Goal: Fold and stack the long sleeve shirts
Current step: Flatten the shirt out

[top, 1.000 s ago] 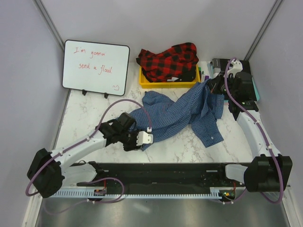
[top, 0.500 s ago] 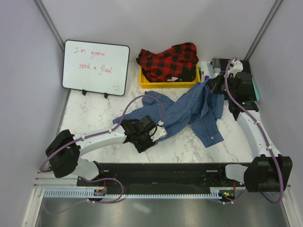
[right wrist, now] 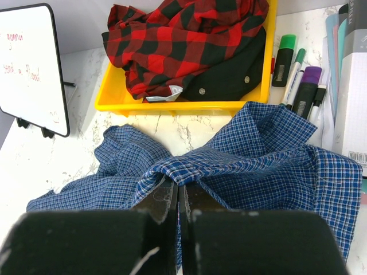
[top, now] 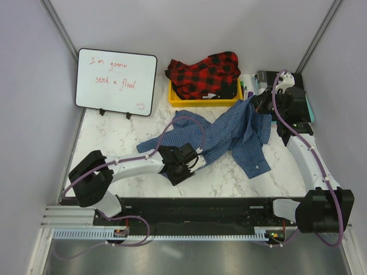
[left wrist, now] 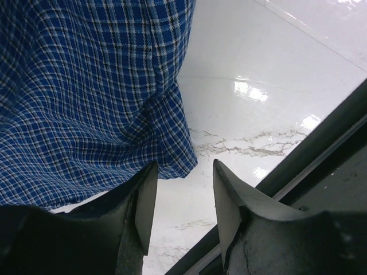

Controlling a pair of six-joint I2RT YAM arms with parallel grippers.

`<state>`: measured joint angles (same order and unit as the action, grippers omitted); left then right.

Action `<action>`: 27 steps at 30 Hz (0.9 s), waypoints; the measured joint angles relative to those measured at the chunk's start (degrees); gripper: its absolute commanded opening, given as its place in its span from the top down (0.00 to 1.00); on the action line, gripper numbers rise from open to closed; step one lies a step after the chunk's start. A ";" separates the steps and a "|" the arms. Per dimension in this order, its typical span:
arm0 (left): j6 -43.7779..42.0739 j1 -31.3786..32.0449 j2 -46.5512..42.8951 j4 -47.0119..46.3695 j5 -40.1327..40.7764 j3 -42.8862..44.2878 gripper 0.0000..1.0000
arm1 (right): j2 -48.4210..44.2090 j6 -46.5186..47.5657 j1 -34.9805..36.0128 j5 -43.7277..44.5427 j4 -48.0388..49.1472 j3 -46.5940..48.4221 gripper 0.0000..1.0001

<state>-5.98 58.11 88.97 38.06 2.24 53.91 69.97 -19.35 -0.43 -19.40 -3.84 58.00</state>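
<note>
Left end effector [left wrist: 182, 197] is sitting released, jaws parted just short of the blue shirt [top: 229, 134] hem at frame centre, having slid rightward over the tabletop [top: 109, 137]; judging a hem grasp next. Right end effector [right wrist: 178, 195] is clenching the shirt's fold, upper right. Plaid shirt [top: 203, 74] is waiting in the yellow tray [top: 200, 103].

We're in a robotics lab cell: plain grey partition walls [top: 200, 28], white marble-look tabletop [top: 97, 140], small handwritten whiteboard [top: 116, 81].
</note>
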 measured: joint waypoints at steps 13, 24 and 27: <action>0.79 0.15 2.40 -0.66 4.72 0.09 0.98 | -0.07 0.04 0.00 0.24 -0.04 0.00 1.00; -14.29 -4.13 -27.89 2.27 12.72 -5.31 0.98 | -0.52 -1.84 -11.13 -1.38 -2.12 6.97 1.00; -19.43 -6.21 -33.24 2.05 16.11 -4.79 0.98 | -1.44 -3.08 -12.33 -1.95 -2.27 8.94 1.00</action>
<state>-25.41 51.90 55.72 40.12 18.35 49.12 68.53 -22.44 -12.75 -21.34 -6.11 66.94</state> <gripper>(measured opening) 0.025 0.010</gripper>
